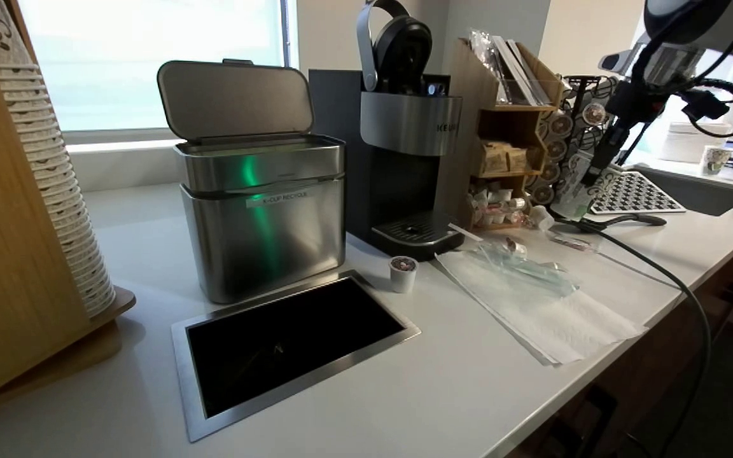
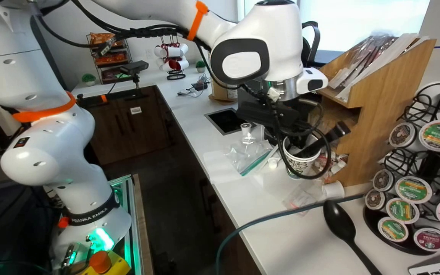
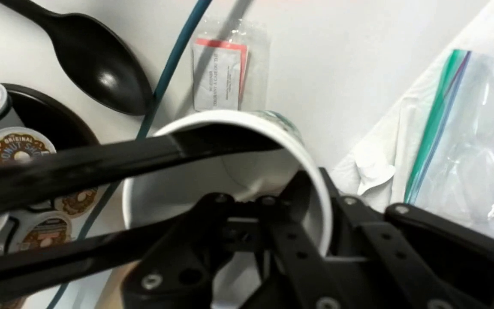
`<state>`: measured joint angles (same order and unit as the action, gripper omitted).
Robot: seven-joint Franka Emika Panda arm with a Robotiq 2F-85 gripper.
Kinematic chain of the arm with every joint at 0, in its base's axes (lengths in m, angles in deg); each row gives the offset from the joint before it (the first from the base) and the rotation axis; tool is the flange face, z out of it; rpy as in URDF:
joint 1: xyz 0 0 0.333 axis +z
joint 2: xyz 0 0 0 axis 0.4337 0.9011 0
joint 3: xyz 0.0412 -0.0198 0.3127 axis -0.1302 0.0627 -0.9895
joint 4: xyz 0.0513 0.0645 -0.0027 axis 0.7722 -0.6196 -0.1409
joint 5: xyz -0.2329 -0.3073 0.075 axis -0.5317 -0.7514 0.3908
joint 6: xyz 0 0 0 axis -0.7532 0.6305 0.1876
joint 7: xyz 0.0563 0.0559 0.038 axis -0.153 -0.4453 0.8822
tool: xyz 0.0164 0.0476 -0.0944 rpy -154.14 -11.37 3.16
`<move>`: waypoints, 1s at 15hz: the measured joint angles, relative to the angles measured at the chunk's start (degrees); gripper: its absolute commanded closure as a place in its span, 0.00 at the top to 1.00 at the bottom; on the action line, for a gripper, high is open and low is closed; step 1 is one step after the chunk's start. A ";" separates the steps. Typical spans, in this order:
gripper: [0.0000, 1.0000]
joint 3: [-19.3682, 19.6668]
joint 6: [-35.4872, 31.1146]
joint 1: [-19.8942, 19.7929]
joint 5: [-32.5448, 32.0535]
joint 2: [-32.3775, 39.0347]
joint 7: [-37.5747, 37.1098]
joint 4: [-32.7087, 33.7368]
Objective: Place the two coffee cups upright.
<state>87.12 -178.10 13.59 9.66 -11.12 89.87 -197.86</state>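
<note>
wrist view: gripper (image 3: 315, 185) grasping the wall of a patterned paper cup (image 3: 230, 176), one finger inside, one outside | in an exterior view: small white cup (image 1: 403, 280) upright, right of the steel bin (image 1: 265, 235) | in an exterior view: tipped white cup (image 2: 333, 190) just beside the wooden shelf (image 2: 393, 107), patterned paper cup farther and left

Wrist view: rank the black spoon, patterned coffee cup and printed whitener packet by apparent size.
1. Patterned coffee cup, looking nearest of the three
2. Black spoon, handle running out of frame
3. Printed whitener packet, clear wrapper not counted
</note>
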 measured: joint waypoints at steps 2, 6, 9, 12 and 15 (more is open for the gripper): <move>0.02 -1.19 -1.27 1.30 -7.34 -1.42 -4.15 -2.80; 0.07 -1.89 -2.66 2.88 -9.59 -2.57 -9.72 -7.15; 0.02 -1.59 -2.65 3.03 -7.60 -2.94 -9.79 -7.65; 0.02 -1.48 -2.65 3.08 -8.43 -2.94 -9.78 -7.59; 0.02 -2.26 -2.64 3.49 -15.18 -2.22 -12.03 -7.78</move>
<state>84.86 -180.74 17.08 -5.51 -13.35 77.84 -205.64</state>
